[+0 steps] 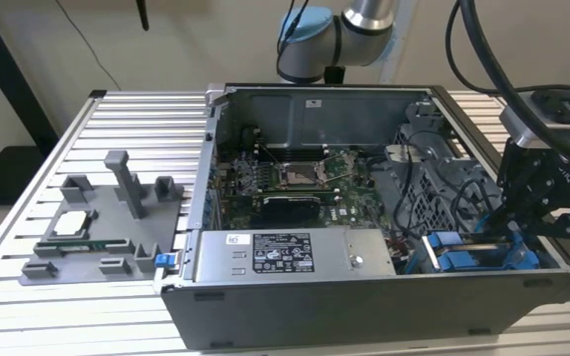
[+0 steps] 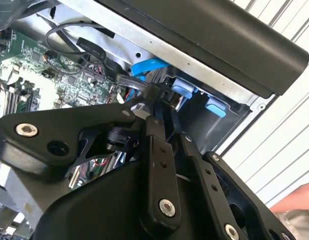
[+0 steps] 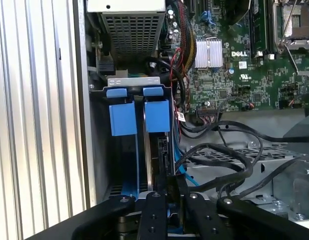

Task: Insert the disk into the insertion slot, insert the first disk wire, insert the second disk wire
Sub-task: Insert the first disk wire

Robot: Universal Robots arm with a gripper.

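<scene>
The open case (image 1: 364, 311) lay on the slatted desk (image 1: 127, 111), with a grey fixture tray (image 1: 97, 237) beside it at the exterior view's left. The arm came in from the exterior view's right. Its gripper (image 1: 508, 219) hung down inside the case's near right corner, just above the slot (image 1: 463, 259). That corner was crowded. The gripper's black body covered only the back right edge of the slot in the exterior view, and the blue plastic fittings showed plainly past it.

In the first wrist view the gripper (image 3: 172, 185) pointed straight down the slot toward two blue tabs (image 3: 123, 119) standing side by side at its far end. Under the tab nearer the motherboard (image 3: 234, 75) a thin dark slab stood on edge. It looked like the disk (image 3: 162, 155) seated in the slot, though only its narrow edge showed and no label could be seen. The space under the other tab was dark and I could not make out what was in it.

A blue cable (image 3: 180, 167) ran close past the gripper, and a tangle of black cables (image 3: 229, 165) lay over the perforated metal alongside. Where the blue cable ended was hidden behind the gripper.

I could not tell whether the gripper (image 2: 167, 127) was clamped on anything. In the second wrist view its own linkage blocked the tips. The power supply (image 1: 295, 256) sat along the near wall, well clear of the gripper.
</scene>
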